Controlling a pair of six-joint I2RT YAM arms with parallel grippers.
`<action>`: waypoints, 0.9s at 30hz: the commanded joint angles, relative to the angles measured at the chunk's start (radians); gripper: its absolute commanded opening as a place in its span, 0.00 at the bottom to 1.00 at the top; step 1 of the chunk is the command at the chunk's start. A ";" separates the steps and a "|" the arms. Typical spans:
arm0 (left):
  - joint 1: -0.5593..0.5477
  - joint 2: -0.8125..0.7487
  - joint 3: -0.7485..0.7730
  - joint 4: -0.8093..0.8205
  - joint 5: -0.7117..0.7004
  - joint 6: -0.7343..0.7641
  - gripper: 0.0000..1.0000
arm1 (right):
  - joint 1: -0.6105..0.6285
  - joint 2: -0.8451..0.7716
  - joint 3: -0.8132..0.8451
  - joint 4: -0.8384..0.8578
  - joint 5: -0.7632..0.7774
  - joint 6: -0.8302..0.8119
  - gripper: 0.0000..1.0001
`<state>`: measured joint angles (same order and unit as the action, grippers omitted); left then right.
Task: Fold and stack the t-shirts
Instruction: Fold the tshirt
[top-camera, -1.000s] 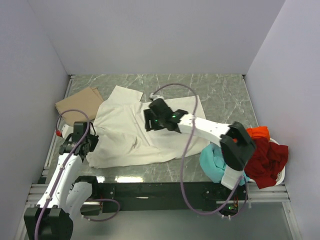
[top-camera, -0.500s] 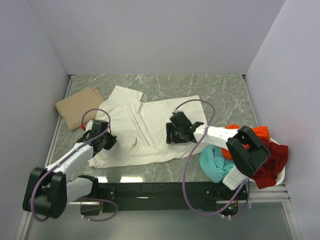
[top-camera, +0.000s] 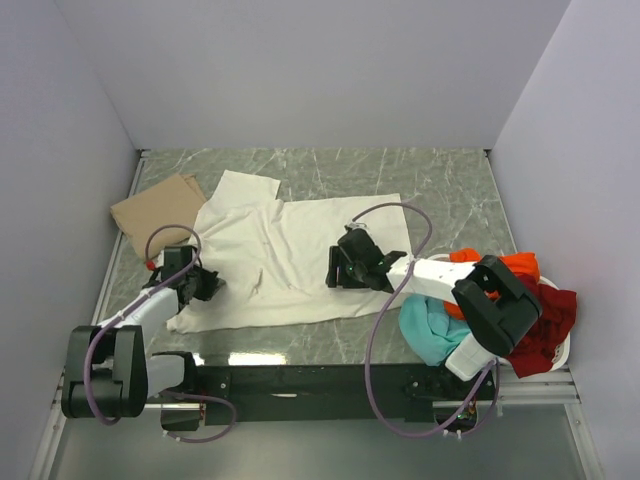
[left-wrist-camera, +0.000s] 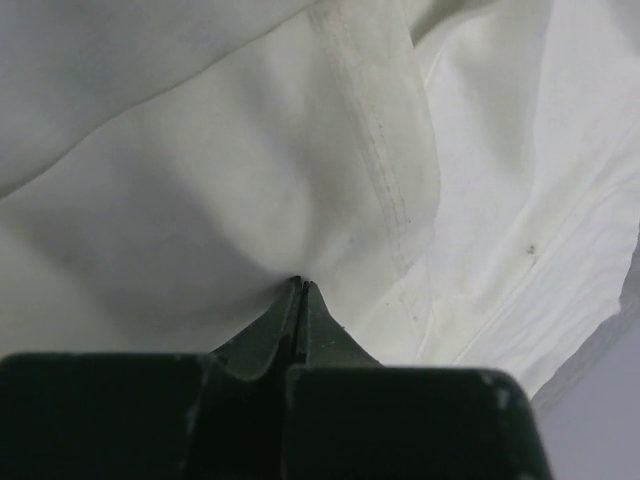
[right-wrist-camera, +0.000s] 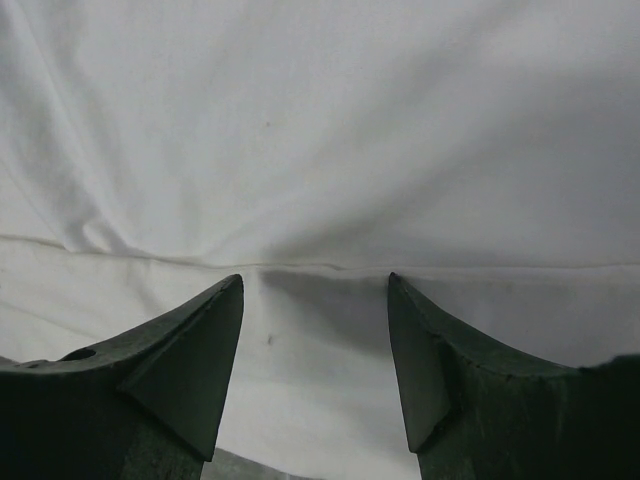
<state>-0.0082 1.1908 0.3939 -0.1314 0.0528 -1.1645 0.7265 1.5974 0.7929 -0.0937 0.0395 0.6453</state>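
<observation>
Between the pressed-together jaws of the left pincer (left-wrist-camera: 300, 292), a small bunch of the cream-white t-shirt (top-camera: 290, 260) is being pinched, with a stitched hem running away just ahead of the tips. That hold is sitting at the shirt's left edge, presumably so the cloth can be drawn taut or carried over into a fold. Beyond this pincer, toward the back of the table (top-camera: 440, 190), the tan t-shirt (top-camera: 158, 208) is lying as a compact piece, touching or just beside the cream one; it is probably serving as the start of the stack.

Directly under the right pincer (right-wrist-camera: 314, 282), whose fingers are standing wide apart with nothing between them, the same cream cloth is lying fairly flat, with a seam crossing just ahead of the tips. This pincer is hovering low over the shirt's right-hand part, seemingly lining up a grasp opposite the left hold so that both sides can be moved together.

Behind that pincer, alongside its own arm, the teal t-shirt (top-camera: 428, 328), orange t-shirt (top-camera: 508, 266) and dark red t-shirt (top-camera: 540, 318) are waiting, heaped at the white basket (top-camera: 562, 352), likely awaiting folding.
</observation>
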 joint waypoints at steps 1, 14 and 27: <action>0.051 0.004 -0.015 -0.114 -0.050 0.054 0.00 | 0.063 0.023 -0.040 -0.158 -0.010 0.059 0.67; 0.250 0.001 0.063 -0.197 -0.097 0.155 0.00 | 0.237 -0.072 0.006 -0.316 0.013 0.162 0.67; 0.407 -0.062 0.092 -0.200 -0.082 0.250 0.00 | 0.157 -0.306 -0.050 -0.453 0.134 0.117 0.69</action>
<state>0.3885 1.1652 0.4557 -0.2977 0.0189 -0.9710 0.9031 1.3216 0.8001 -0.5156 0.1360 0.7681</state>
